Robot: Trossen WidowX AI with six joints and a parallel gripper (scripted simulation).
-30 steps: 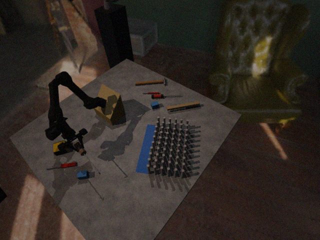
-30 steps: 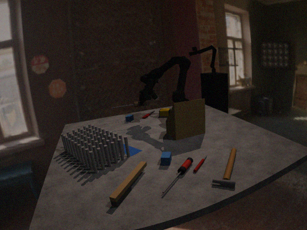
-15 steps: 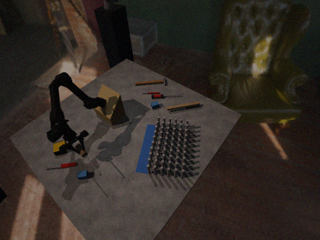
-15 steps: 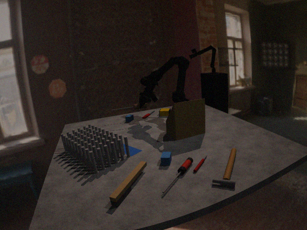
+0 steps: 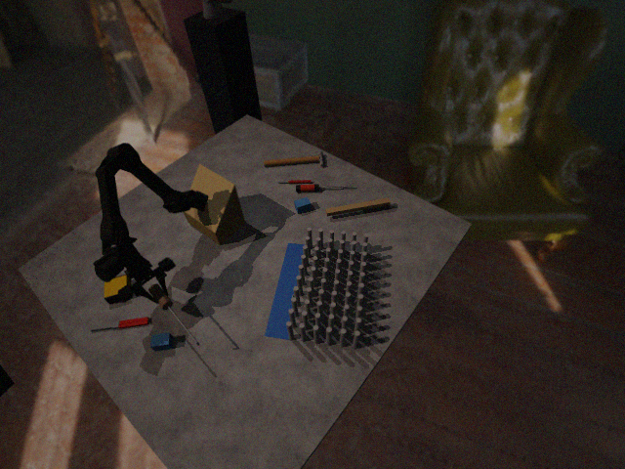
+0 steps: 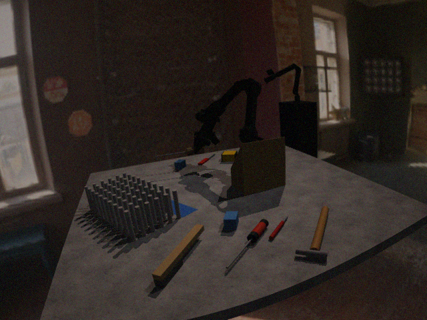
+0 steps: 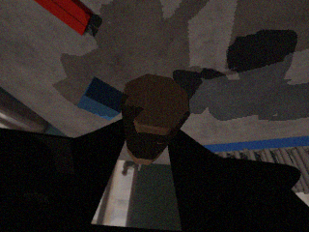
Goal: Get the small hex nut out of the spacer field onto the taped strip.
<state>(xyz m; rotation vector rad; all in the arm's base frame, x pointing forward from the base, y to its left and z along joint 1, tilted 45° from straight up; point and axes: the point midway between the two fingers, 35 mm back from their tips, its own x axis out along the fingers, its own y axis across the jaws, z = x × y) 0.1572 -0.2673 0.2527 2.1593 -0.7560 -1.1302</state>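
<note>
My gripper (image 5: 162, 298) (image 7: 149, 126) is shut on the brown handle of a thin metal rod tool (image 5: 183, 324) (image 6: 172, 153). It holds the tool above the table, away from the spacers, with the rod pointing toward the lower right in the top view and its tip above the table. The handle (image 7: 156, 103) fills the middle of the wrist view, which hides the rod. The standing metal spacers (image 5: 330, 303) (image 6: 135, 215) are upright in rows. The blue taped strip (image 5: 280, 297) (image 6: 186, 209) lies along their near side. The hex nut cannot be made out.
A blue block (image 5: 161, 341) (image 7: 98, 101) and a red screwdriver (image 5: 133, 322) lie near the gripper, with a yellow block (image 5: 115, 288) beside the arm. A tan wedge (image 5: 205, 209), another blue block (image 6: 230, 221), a wooden bar (image 6: 179, 253), more screwdrivers (image 6: 258, 229) and a hammer (image 6: 319, 229) are on the table.
</note>
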